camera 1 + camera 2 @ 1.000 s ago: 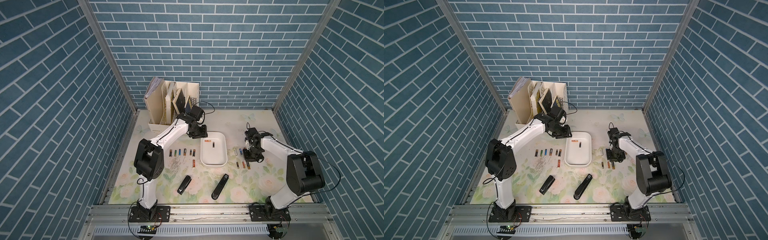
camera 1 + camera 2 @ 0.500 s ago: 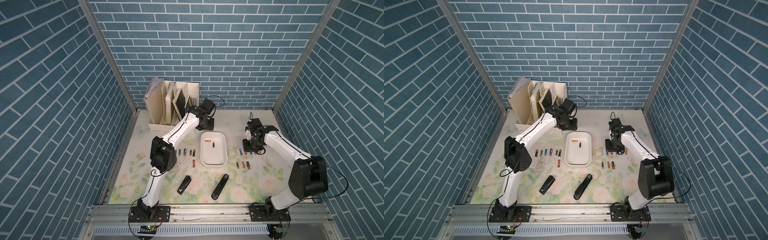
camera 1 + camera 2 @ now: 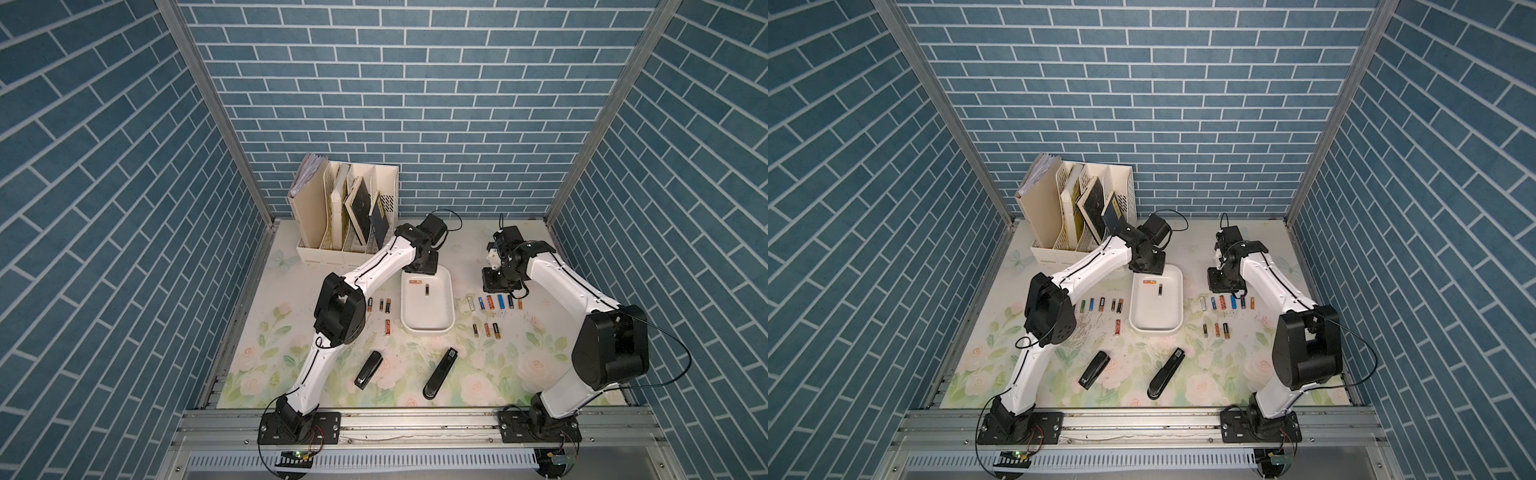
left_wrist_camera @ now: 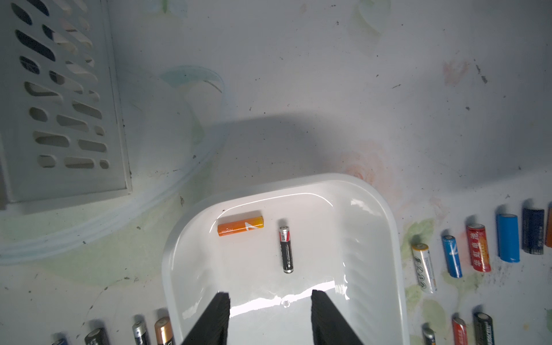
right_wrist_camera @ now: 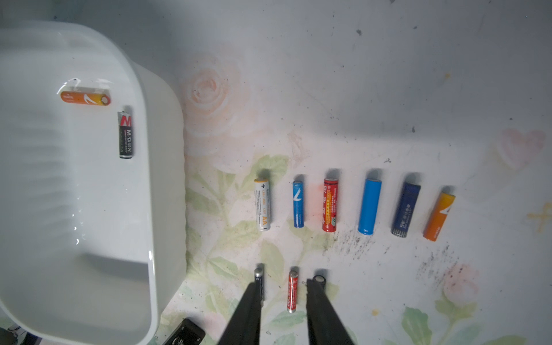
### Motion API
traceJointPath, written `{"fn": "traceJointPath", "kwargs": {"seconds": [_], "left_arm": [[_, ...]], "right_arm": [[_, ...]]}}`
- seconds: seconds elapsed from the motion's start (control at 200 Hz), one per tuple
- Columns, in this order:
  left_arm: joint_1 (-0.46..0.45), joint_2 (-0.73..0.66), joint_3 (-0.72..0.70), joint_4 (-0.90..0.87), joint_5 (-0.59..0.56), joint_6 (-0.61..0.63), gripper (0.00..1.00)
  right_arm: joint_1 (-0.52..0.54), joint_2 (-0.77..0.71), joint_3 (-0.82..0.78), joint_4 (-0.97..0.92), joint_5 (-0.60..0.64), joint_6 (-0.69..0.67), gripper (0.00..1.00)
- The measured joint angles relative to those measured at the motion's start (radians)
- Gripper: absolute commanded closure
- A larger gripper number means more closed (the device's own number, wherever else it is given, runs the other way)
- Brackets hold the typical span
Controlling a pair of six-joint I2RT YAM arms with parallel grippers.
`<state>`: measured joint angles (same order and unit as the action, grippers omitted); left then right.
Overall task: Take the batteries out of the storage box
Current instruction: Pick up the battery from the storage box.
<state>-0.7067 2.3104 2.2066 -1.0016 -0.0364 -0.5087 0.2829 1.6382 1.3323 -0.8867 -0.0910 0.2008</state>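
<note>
Two batteries (image 3: pixel 426 289) sitting in the storage box (image 4: pixel 367 239) right now: orange cell (image 4: pixel 240 226) lying crosswise by the far wall, slim black cell (image 4: pixel 286 249) with a red-and-silver end just beside it, not touching. Glossy white plastic on that box, shallow, rounded corners, rippled walls, parked mid-table on the floral mat (image 3: pixel 282 345). Above the box, left gripper (image 4: pixel 270 294) hanging, matte black ribbed fingers (image 4: pixel 219 316) partly open, nothing between them. On the right arm's side of the box, right gripper (image 5: pixel 283 283) up over the mat, smooth black fingers parted by a narrow gap, pinching nothing; slim red cell (image 5: pixel 292 291) peeking through that gap in the wrist view, no telling about contact. Close by, a row of six (image 5: pixel 370 206) laid out parallel: white AA, blue, red, plain sky-blue sleeve, navy, orange. Nearer the front, a shorter row of three (image 3: pixel 485 329), slim red one in the middle. Plus more cells (image 3: pixel 1101 304) lined up on the left arm's side. Also two long black staplers (image 3: pixel 368 370) near the front edge, and a cream slotted file organizer (image 3: pixel 345 224) stuffed with books in the back corner.
</note>
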Motion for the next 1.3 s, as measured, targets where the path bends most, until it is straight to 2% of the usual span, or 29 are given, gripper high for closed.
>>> {"fn": "traceJointPath", "kwargs": {"seconds": [0.475,0.72,0.945,1.3], "left_arm": [[-0.027,0.107,-0.03,0.061,-0.014,-0.015,0.51],[-0.038,0.14,-0.03,0.094,-0.011,-0.027,0.6],[-0.046,0.171,-0.03,0.096,-0.014,-0.034,0.64],[-0.047,0.172,-0.029,0.096,-0.015,-0.038,0.79]], "right_arm": [[-0.001,0.016,0.0,-0.003,-0.011,-0.025,0.7],[-0.003,0.025,0.0,-0.003,-0.014,-0.027,0.7],[-0.005,0.033,0.0,-0.003,-0.019,-0.034,0.7],[-0.01,0.033,0.0,-0.002,-0.023,-0.045,0.7]]}}
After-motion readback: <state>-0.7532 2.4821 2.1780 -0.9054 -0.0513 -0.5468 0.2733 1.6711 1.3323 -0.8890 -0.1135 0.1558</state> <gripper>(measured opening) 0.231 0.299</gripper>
